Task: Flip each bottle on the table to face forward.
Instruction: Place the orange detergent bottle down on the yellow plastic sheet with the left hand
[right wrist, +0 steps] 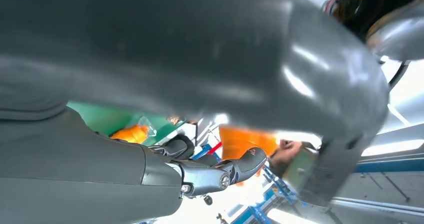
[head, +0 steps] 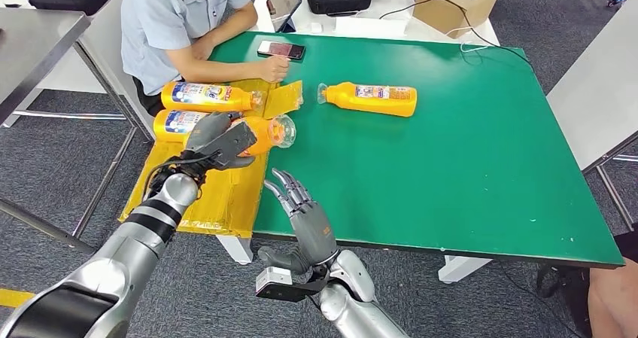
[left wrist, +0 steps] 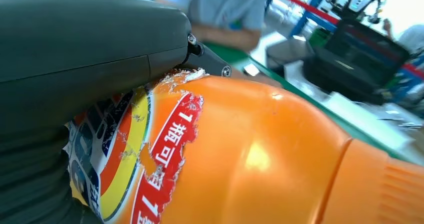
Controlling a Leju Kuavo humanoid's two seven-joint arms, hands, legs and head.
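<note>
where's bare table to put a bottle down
Most of the green table is bare: everything right of and nearer than the lone bottle. It's crowded at the left edge, where two bottles lie on the yellow mat, the left hand gripping a third above it, the person's fist beside them.

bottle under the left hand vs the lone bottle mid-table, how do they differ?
The gripped bottle is in the air above the yellow mat with its cap to the right; the lone bottle lies on bare green table with its cap to the left. The left hand holds the first; nothing touches the second. Both are orange, labelled and on their sides.
</note>
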